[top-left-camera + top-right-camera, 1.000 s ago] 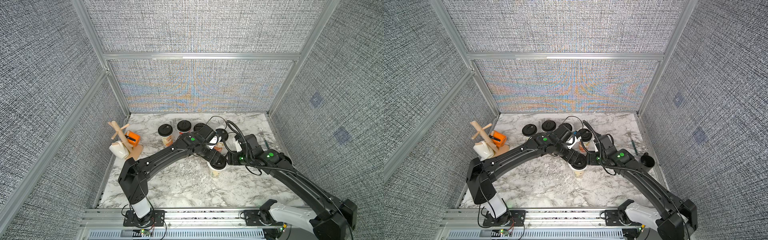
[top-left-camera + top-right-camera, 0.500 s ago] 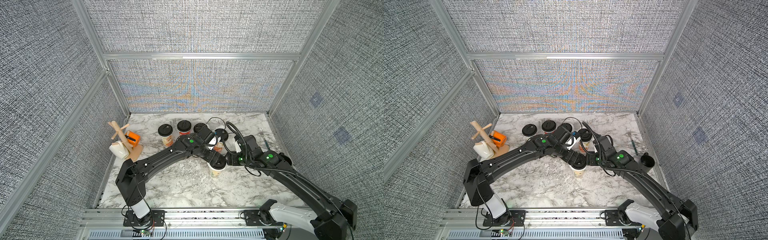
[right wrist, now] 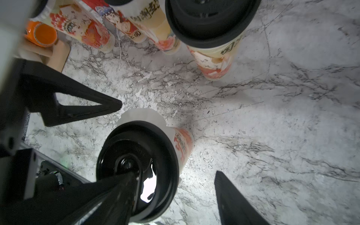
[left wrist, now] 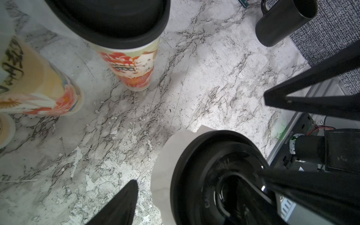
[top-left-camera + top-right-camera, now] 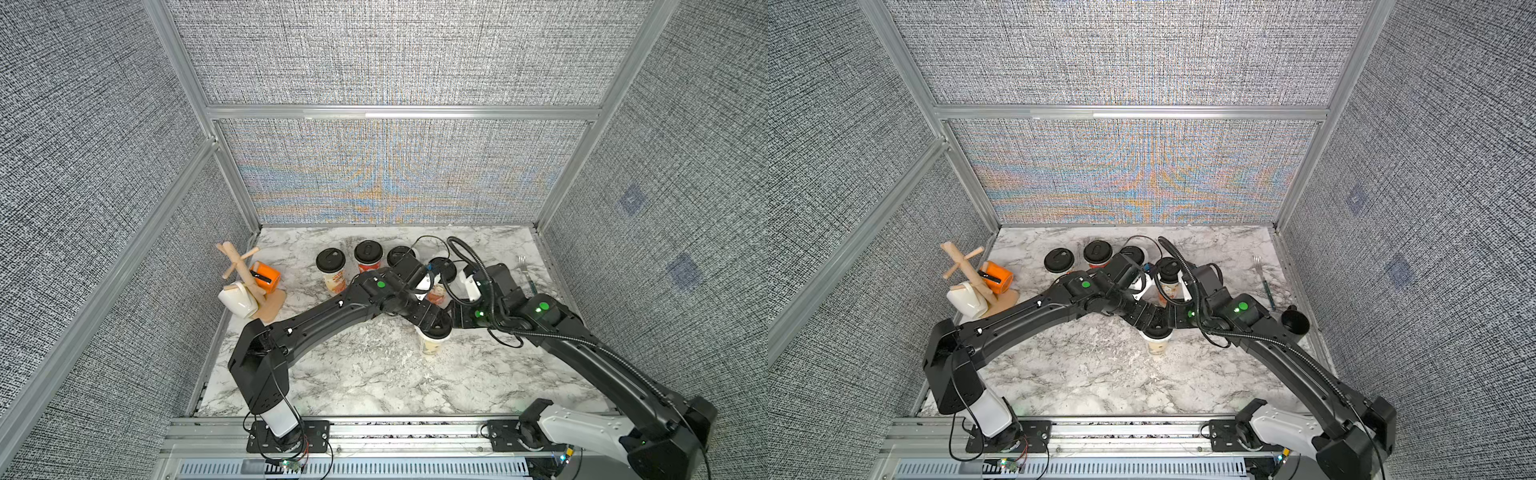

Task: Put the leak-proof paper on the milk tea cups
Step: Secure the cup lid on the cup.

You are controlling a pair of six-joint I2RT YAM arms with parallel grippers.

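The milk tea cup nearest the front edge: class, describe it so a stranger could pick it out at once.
On the marble table, four black-lidded cups line the back. The milk tea cup stands alone in front of them, leak-proof paper poking from under its black lid; its neighbours stand together.

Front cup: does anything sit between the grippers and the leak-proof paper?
Yes. A black lid sits on the paper, capping the front cup; only the paper's edge shows from under the lid's rim.
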